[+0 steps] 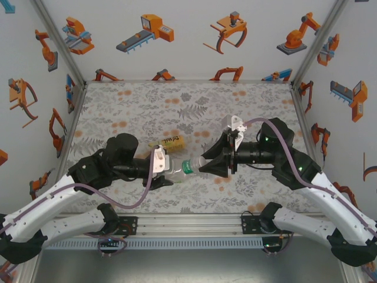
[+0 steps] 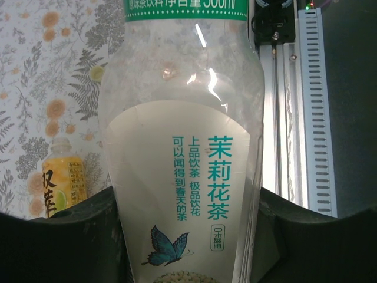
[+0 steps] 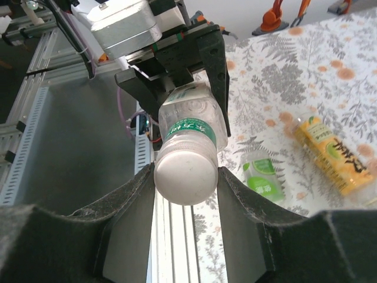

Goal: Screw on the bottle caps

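Note:
A clear bottle (image 1: pixel 175 167) with a white label and a green neck band (image 3: pixel 187 131) is held tilted above the table. My left gripper (image 1: pixel 160 168) is shut on its body (image 2: pixel 182 147), one black jaw on each side. My right gripper (image 3: pixel 185 180) faces it from the right, and both of its fingers press on the pale round cap (image 3: pixel 185 174) that sits on the bottle's neck. In the top view the cap shows between that gripper's fingertips. An amber bottle (image 1: pixel 169 142) with a yellow label lies on the table behind the left gripper.
A small clear bottle with a green label (image 3: pixel 261 177) lies on the floral mat below the held bottle, next to the amber one (image 3: pixel 331 154). The aluminium rail (image 1: pixel 188 225) with both arm bases runs along the near edge. Patterned walls close in the left, right and back.

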### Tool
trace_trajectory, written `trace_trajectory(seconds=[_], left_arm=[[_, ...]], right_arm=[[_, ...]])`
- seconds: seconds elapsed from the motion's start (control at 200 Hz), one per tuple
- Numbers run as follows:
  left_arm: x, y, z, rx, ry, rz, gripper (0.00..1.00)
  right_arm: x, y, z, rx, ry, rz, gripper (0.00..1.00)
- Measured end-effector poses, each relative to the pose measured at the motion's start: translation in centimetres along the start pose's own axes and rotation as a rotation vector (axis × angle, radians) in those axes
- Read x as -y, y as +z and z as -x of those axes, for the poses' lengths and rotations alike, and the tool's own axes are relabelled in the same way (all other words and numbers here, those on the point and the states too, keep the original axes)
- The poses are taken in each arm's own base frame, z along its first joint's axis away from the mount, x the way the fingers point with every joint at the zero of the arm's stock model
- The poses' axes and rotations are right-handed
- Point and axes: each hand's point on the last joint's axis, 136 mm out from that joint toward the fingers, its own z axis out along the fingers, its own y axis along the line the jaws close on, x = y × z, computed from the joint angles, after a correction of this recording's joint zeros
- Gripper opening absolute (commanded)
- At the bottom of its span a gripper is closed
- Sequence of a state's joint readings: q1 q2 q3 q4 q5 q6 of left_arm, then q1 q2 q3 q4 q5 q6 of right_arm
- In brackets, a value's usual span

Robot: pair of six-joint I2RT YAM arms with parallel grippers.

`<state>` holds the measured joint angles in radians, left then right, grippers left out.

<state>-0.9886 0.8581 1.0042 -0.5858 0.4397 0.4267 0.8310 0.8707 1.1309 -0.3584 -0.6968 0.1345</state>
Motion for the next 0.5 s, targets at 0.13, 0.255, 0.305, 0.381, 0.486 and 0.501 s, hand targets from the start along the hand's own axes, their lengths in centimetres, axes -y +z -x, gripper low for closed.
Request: trace_trajectory(seconds=[0.13, 0.255, 0.305, 0.381, 0.486, 0.501], left_arm=[[0.1, 0.1, -0.4, -0.017, -0.008, -0.006, 0.00], [-0.3, 0.2, -0.6, -0.026, -0.008, 0.015, 0.00], [-0.6, 0.2, -0.7, -0.031, -0.006, 0.033, 0.00], [-1.3, 0.3, -1.0, -0.041, -0.003, 0.071, 0.00], [-2.2, 0.5, -1.6, -0.061, -0.002, 0.123, 0.00], [-2.3, 0.5, -1.8, -0.065, -0.003, 0.129, 0.00]], right_arm=[[0.4, 0.1, -0.6, -0.006, 0.067, -0.032, 0.00], [1.3, 0.0, -1.0, 0.014, 0.179, -0.092, 0.00], [1.9, 0.0, -1.0, 0.025, 0.239, -0.125, 0.00], [3.1, 0.0, -1.2, 0.041, 0.364, -0.189, 0.00], [5.2, 0.2, -2.0, 0.058, 0.577, -0.284, 0.00], [5.5, 0.3, -2.2, 0.060, 0.610, -0.298, 0.00]])
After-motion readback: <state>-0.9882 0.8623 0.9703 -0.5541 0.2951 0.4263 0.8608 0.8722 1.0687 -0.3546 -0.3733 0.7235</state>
